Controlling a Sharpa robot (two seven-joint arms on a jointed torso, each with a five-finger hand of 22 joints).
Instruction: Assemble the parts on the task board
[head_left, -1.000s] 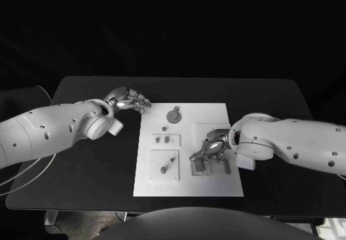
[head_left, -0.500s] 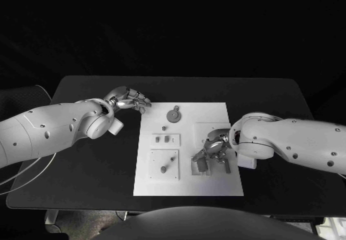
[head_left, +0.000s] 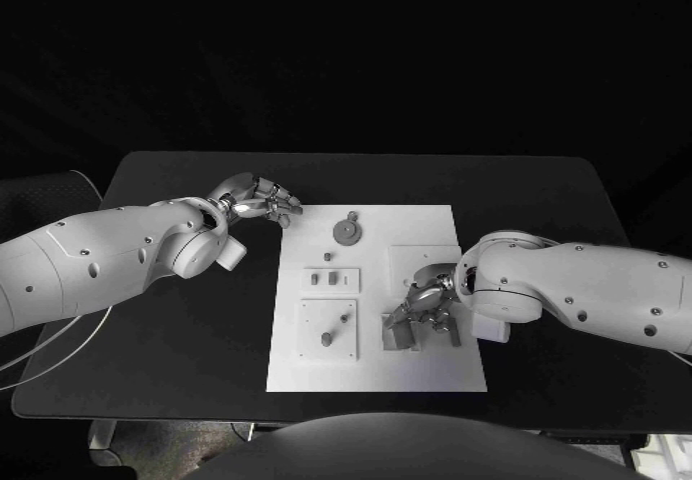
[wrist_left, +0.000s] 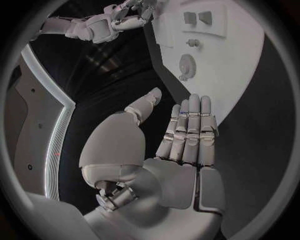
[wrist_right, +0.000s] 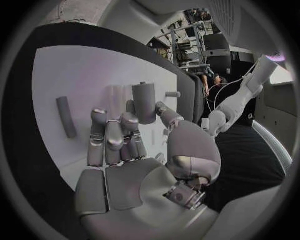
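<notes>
Head view: right hand has slid nearer along the task board, pinching a grey peg upright over its right-side tray, insertion looks close, while left hand idles spread.

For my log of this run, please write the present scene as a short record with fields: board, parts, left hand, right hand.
board: white rectangular task board lying flat in the middle of the black table
parts: grey round gear-like disc near the board's far edge; small grey pegs in a recessed block; grey cylinder upright at the right fingertips; a second grey cylinder lying on the board
left hand: left hand beside the board's far left corner, fingers straight, holding nothing
right hand: right hand over the board's right side; grip on the cylinder unclear
</notes>
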